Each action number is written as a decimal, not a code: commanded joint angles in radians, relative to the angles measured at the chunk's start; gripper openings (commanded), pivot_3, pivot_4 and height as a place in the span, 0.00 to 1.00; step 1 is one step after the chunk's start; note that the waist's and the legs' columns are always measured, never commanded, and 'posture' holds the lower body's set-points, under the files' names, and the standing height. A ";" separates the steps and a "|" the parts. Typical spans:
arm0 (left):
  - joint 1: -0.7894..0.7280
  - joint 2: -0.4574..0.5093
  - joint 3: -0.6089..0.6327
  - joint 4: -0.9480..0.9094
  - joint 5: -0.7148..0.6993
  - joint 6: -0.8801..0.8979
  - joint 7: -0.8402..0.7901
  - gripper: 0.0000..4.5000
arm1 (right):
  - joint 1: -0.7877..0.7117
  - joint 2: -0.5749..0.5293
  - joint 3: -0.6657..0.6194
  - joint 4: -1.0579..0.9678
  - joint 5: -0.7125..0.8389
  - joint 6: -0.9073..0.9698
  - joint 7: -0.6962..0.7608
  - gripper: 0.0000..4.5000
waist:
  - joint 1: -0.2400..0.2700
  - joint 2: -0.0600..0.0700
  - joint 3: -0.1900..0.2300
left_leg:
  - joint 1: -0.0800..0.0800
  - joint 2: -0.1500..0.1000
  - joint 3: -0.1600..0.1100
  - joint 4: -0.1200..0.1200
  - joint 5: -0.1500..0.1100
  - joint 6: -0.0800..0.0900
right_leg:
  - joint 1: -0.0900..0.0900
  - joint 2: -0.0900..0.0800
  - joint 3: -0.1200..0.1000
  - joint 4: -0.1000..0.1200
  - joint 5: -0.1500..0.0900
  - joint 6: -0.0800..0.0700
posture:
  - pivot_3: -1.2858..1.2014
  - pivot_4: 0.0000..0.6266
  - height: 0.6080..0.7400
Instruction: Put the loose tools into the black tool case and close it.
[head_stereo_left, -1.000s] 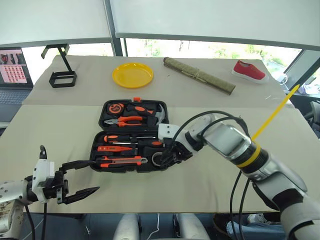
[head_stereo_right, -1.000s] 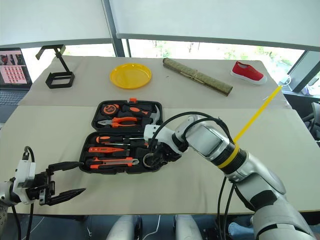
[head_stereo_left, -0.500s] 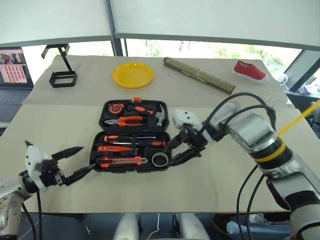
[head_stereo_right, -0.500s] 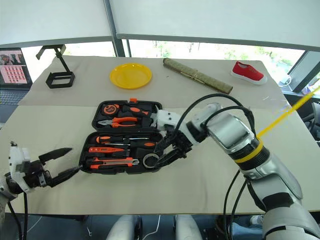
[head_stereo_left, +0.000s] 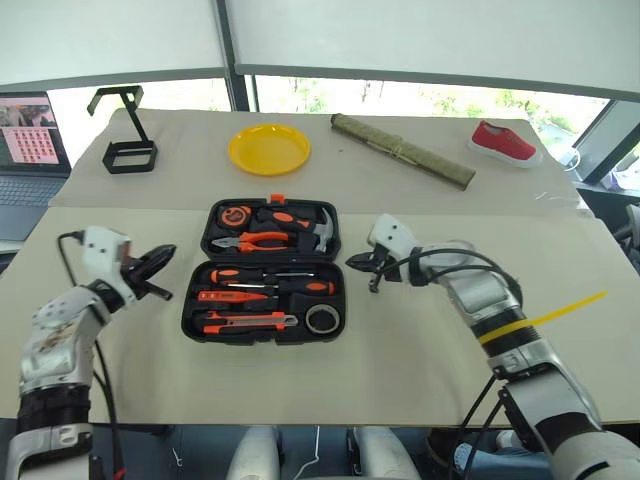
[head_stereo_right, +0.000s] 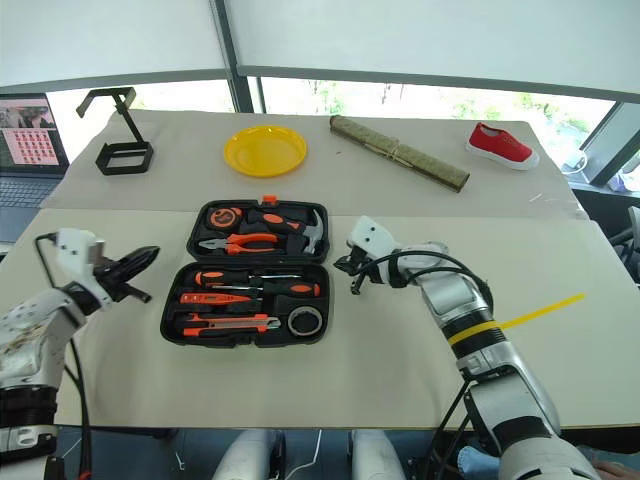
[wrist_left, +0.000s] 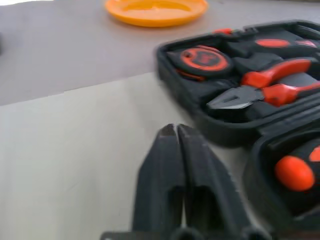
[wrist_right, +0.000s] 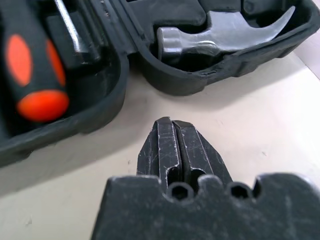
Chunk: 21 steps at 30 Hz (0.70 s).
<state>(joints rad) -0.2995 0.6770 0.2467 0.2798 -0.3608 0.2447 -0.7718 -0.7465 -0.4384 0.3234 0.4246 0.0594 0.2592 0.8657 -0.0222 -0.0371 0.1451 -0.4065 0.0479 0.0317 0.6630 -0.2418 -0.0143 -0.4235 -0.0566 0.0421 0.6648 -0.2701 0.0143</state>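
Note:
The black tool case (head_stereo_left: 262, 341) lies open in the middle of the table. Its near half holds two screwdrivers (head_stereo_left: 240, 274), a slim tester pen (head_stereo_left: 230, 296), a utility knife (head_stereo_left: 245, 321) and a dark tape roll (head_stereo_left: 320, 319). The far half holds the tape measure, pliers (wrist_left: 270, 90) and hammer (wrist_right: 220, 37). My left gripper (head_stereo_left: 165, 254) is shut and empty, just left of the case. Just off the case's right side, level with the hinge, my right gripper (head_stereo_left: 355, 262) is also shut and empty.
A yellow plate (head_stereo_left: 269, 148), a black wire stand (head_stereo_left: 125, 150), a rolled mat (head_stereo_left: 400, 150) and a red shoe (head_stereo_left: 503, 141) sit on the far table. A laptop (head_stereo_left: 30, 135) stands at the far left. Bare tabletop flanks the case.
Both grippers went from open to shut. The right one left the tape roll in the case and pulled back to the case's right side. The left one moved forward beside the case.

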 joint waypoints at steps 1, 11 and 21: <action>-0.046 0.014 -0.055 0.026 0.027 0.049 -0.035 0.01 | -0.040 0.033 -0.012 0.026 -0.015 -0.062 0.015 0.00 | -0.002 0.000 0.000 | 0.000 0.000 0.000 0.000 0.000 0.000 | 0.000 0.000 0.000 0.000 0.000 0.000 | 0.52 0.24 1.00; -0.093 -0.045 -0.131 -0.012 -0.008 0.086 -0.163 0.01 | 0.013 0.016 -0.021 -0.073 0.002 -0.015 0.112 0.00 | 0.016 0.000 0.000 | -0.001 -0.002 0.000 0.000 0.000 0.000 | 0.001 -0.002 -0.001 0.000 0.001 0.002 | 0.52 0.24 1.00; 0.000 -0.107 -0.224 -0.196 0.023 0.062 -0.214 0.01 | 0.233 -0.176 -0.112 -0.380 0.044 0.141 0.167 0.00 | 0.041 0.000 0.000 | -0.005 -0.004 -0.001 0.001 0.000 0.000 | 0.001 -0.003 -0.001 -0.002 0.002 0.005 | 0.52 0.24 1.00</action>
<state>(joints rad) -0.3097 0.5945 0.0733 0.1606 -0.3328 0.3366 -0.9564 -0.5302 -0.5938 0.2372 0.1198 0.0675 0.3850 1.0043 0.0185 -0.0369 0.1452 -0.4117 0.0440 0.0308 0.6647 -0.2421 -0.0138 -0.4221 -0.0599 0.0409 0.6626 -0.2677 0.0192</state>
